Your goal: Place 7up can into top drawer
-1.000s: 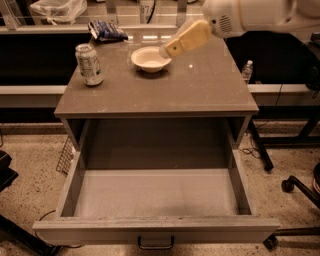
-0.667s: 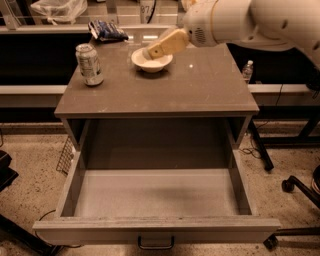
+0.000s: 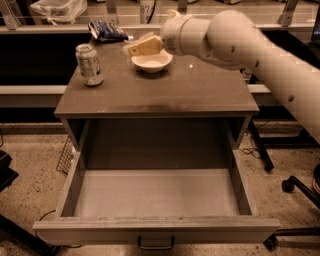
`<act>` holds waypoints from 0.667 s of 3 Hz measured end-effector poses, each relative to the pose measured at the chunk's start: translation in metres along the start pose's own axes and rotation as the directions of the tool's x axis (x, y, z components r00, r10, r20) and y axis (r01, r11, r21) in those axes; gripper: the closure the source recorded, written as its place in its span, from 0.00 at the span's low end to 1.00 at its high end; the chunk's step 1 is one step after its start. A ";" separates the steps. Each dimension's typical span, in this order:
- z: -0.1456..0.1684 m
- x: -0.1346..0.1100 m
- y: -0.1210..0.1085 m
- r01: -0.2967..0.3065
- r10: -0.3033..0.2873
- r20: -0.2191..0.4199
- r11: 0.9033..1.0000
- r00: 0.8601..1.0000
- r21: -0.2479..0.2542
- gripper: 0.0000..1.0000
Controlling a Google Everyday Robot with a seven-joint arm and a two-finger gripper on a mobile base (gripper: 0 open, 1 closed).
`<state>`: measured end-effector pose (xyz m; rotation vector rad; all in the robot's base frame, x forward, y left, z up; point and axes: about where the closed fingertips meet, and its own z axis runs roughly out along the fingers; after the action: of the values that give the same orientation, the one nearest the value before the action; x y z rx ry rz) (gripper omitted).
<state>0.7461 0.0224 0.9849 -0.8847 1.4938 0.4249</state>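
The 7up can point(image 3: 90, 64) stands upright on the left part of the brown cabinet top point(image 3: 190, 90). The top drawer point(image 3: 155, 192) is pulled fully out below it, its pale floor bare and a small dark handle point(image 3: 156, 243) on its front. My gripper point(image 3: 136, 46) hangs over the white bowl point(image 3: 152, 62) at the back middle of the top, to the right of the can and apart from it. Its pale fingers point(image 3: 145, 47) point left toward the can. The white arm point(image 3: 250, 42) reaches in from the right.
A dark blue snack packet point(image 3: 106, 31) lies at the back left of the cabinet top, behind the can. A clear plastic bag point(image 3: 57, 9) sits on the counter behind. Office chair wheels point(image 3: 290, 186) stand on the floor to the right.
My gripper and arm have swung left along the back of the cabinet top, from right of the bowl to over it, nearer the can. The can and drawer have not moved.
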 end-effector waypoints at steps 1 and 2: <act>0.032 -0.005 0.020 -0.038 0.038 0.066 0.999 0.997 -0.014 0.00; 0.053 -0.018 0.047 -0.052 0.056 0.120 0.998 0.991 -0.038 0.00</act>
<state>0.7458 0.0952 0.9829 -0.8324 1.4047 0.5371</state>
